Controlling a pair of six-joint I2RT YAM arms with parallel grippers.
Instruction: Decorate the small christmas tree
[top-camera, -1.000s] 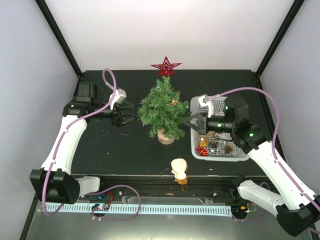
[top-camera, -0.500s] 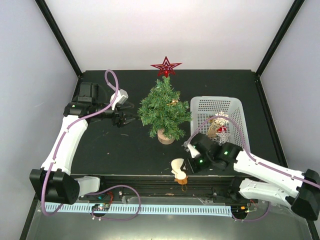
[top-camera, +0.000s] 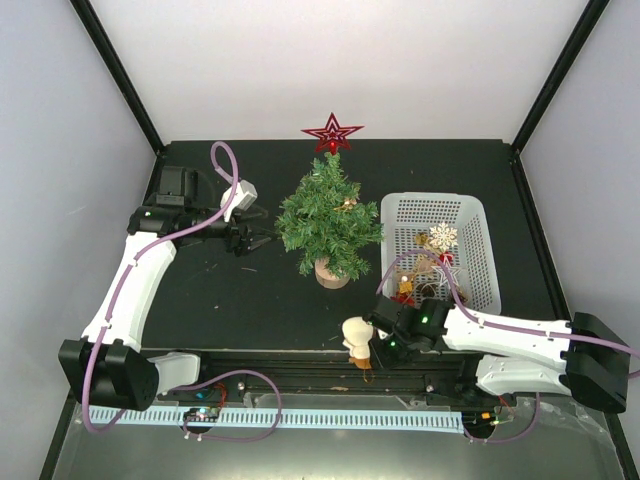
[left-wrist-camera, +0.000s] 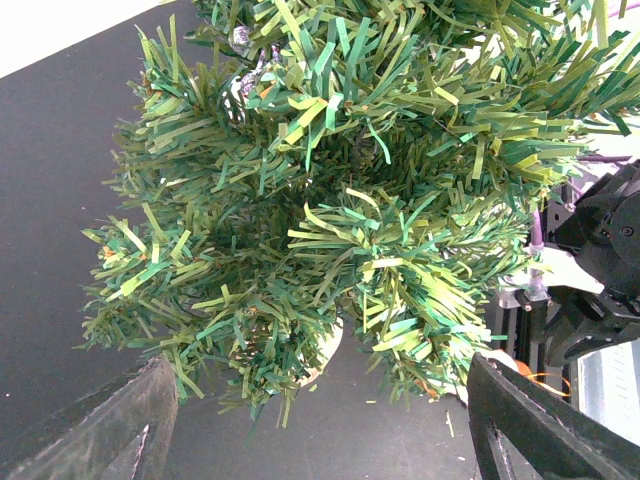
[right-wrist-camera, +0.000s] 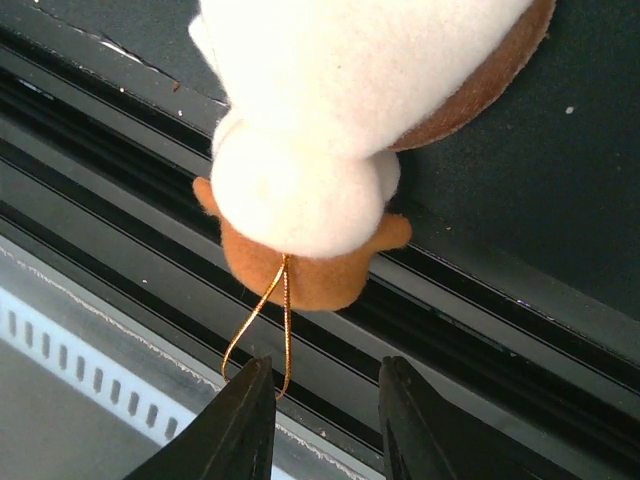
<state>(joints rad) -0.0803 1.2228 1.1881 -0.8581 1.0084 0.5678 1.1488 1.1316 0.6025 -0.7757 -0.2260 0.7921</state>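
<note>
I list the small tree (top-camera: 328, 222), mid-counter (top-camera: 230, 300) at the basket's (top-camera: 430, 199) 9 o'clock, as probably light with yielding bristles, best held at its wooden stump (top-camera: 331, 272); left fingers (top-camera: 256, 240) and right fingers (right-wrist-camera: 240, 425) both released.

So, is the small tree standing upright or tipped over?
Upright: the tree stands on its round wooden base on the table.

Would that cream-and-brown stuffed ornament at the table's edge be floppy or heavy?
Probably light and squashy: the cream-and-brown felt ornament looks padded. Held by its thin gold loop, it would likely dangle and swing.
</note>
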